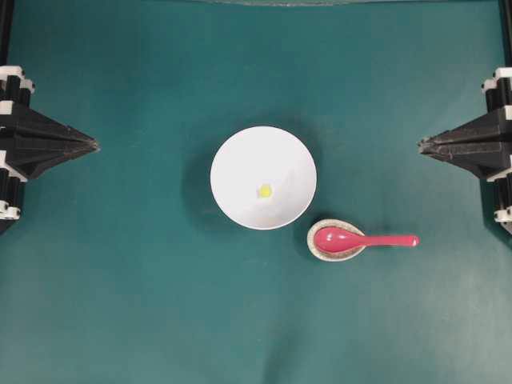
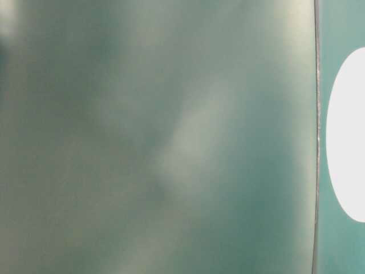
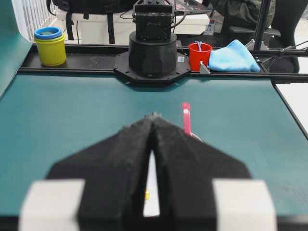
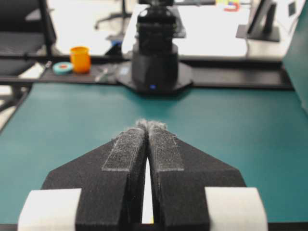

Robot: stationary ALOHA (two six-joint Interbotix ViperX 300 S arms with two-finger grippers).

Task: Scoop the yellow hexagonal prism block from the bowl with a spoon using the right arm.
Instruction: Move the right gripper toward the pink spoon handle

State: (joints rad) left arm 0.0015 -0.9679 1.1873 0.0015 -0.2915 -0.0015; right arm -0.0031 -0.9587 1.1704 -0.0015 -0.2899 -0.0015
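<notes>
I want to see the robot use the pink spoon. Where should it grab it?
Probably by the straight handle, coming down from above. The spoon has its head lying in the small speckled dish, while the handle sticks out toward the right tool, free over the table, with open space on both sides for the fingers.

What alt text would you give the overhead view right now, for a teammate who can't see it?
A white bowl sits mid-table holding a tiny yellow block. At its lower right a pink-red spoon rests with its head in a small speckled dish, handle pointing right. The left hand and right hand sit shut at the table's edges, touching nothing.
</notes>
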